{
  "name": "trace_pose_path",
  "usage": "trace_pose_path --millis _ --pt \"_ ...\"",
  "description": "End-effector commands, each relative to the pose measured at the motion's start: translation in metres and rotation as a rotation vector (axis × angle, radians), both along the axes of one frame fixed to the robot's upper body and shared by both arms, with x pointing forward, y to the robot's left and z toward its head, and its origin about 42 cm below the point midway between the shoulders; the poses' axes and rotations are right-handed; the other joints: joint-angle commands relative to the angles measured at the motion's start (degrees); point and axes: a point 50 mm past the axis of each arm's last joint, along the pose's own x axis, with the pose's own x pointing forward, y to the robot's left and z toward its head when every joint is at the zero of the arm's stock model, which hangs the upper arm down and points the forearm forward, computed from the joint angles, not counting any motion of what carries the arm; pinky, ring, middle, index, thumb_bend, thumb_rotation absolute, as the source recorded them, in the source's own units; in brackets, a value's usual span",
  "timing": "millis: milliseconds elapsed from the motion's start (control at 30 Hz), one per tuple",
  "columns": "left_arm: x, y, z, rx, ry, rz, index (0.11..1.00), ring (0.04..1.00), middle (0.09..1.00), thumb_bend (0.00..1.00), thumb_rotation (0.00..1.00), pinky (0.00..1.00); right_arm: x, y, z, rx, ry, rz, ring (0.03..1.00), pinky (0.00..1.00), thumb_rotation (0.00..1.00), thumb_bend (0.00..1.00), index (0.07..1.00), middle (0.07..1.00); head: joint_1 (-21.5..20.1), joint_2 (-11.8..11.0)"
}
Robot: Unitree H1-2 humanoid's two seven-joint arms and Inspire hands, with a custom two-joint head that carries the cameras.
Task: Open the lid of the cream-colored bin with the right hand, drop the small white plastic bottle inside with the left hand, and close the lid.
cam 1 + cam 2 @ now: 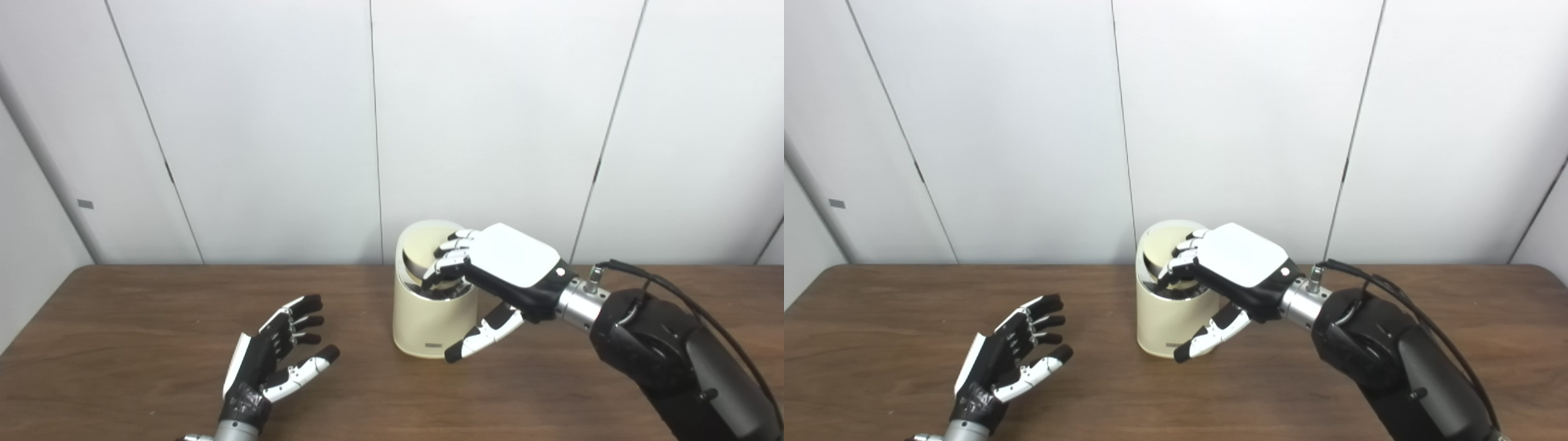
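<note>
On table (pixel 122 380): right hand (pixel 496 269) fingers on bin (pixel 429 318) lid (pixel 422 248); left hand (pixel 275 355) spread, empty.

In front of me runs a dark brown wooden bench (pixel 122 318) with a streaky grain, its far edge against the white wall panels. Only one thing stands directly on it: the cream-colored bin (pixel 429 318), upright, just beneath my right hand (pixel 508 269) and well off to the right of my left hand (pixel 269 361).
</note>
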Motion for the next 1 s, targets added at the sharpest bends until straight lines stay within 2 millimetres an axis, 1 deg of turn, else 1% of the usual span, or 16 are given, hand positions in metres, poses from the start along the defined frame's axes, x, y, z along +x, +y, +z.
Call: trace_pose_path --millis 0,133,167,200,267,300,333,367,400,467,567,633,700,833,967 --pt "0.005 -0.001 0.015 -0.003 -0.064 0.001 0.821 0.771 0.82 0.77 0.29 0.68 0.0 0.003 0.025 0.048 0.003 -0.001 0.811 0.87 0.66 0.67 0.732 0.702 0.0 0.0" --pt "0.005 -0.001 0.015 0.0 -0.068 0.004 0.817 0.766 0.816 0.77 0.29 0.67 0.001 0.002 0.024 0.118 0.151 -0.04 0.774 0.87 0.67 0.63 0.809 0.747 0.0 0.0" --pt "0.005 -0.001 0.016 0.001 -0.068 0.004 0.816 0.766 0.815 0.77 0.3 0.67 0.004 0.001 0.023 0.163 0.204 -0.046 0.766 0.86 0.67 0.62 0.82 0.752 0.1 0.3" --pt "0.005 -0.001 0.016 0.002 -0.067 0.005 0.816 0.765 0.814 0.77 0.3 0.67 0.006 0.0 0.023 0.211 0.258 -0.052 0.759 0.88 0.66 0.62 0.834 0.757 0.1 0.3" --pt "0.004 0.0 0.016 0.0 -0.065 0.005 0.817 0.766 0.815 0.77 0.3 0.67 0.01 -0.002 0.023 0.285 0.341 -0.061 0.743 0.84 0.64 0.61 0.856 0.763 0.1 0.4" --pt "0.004 0.0 0.017 -0.002 -0.065 0.004 0.817 0.768 0.815 0.77 0.3 0.67 0.011 -0.002 0.023 0.317 0.372 -0.063 0.742 0.76 0.63 0.6 0.87 0.781 0.1 0.4" --pt "0.004 0.001 0.017 -0.004 -0.065 0.004 0.817 0.768 0.816 0.77 0.3 0.68 0.012 -0.002 0.023 0.337 0.39 -0.064 0.737 0.7 0.62 0.6 0.88 0.795 0.1 0.4" --pt "0.004 0.001 0.017 -0.004 -0.065 0.006 0.817 0.769 0.816 0.77 0.3 0.68 0.014 -0.003 0.022 0.377 0.416 -0.059 0.734 0.66 0.61 0.6 0.886 0.803 0.1 0.5" --pt "0.004 0.001 0.017 -0.003 -0.065 0.007 0.816 0.769 0.816 0.77 0.3 0.68 0.015 -0.003 0.022 0.402 0.431 -0.055 0.715 0.6 0.6 0.59 0.9 0.832 0.1 0.5" --pt "0.004 0.001 0.018 -0.004 -0.065 0.008 0.815 0.769 0.816 0.77 0.3 0.68 0.017 -0.004 0.021 0.444 0.458 -0.056 0.697 0.55 0.58 0.56 0.919 0.867 0.2 0.6" --pt "0.003 0.002 0.019 0.0 -0.066 0.011 0.814 0.765 0.815 0.77 0.3 0.67 0.019 -0.005 0.02 0.502 0.479 -0.057 0.661 0.5 0.55 0.52 0.938 0.901 0.3 0.8" --pt "0.003 0.003 0.019 0.001 -0.062 0.014 0.816 0.767 0.818 0.78 0.31 0.68 0.021 -0.007 0.018 0.52 0.475 -0.059 0.635 0.48 0.6 0.55 0.946 0.909 0.3 0.9" --pt "0.004 0.003 0.02 0.006 -0.064 0.014 0.819 0.768 0.819 0.78 0.31 0.68 0.022 -0.008 0.017 0.536 0.474 -0.06 0.613 0.49 0.64 0.57 0.951 0.907 0.2 1.0" --pt "0.004 0.002 0.022 0.014 -0.07 0.015 0.815 0.766 0.812 0.77 0.31 0.68 0.022 -0.01 0.016 0.544 0.469 -0.06 0.608 0.5 0.66 0.58 0.949 0.908 0.2 1.3" --pt "0.004 0.002 0.023 0.012 -0.066 0.016 0.813 0.765 0.812 0.78 0.32 0.68 0.021 -0.011 0.015 0.545 0.462 -0.061 0.627 0.5 0.64 0.59 0.941 0.905 0.2 1.6"
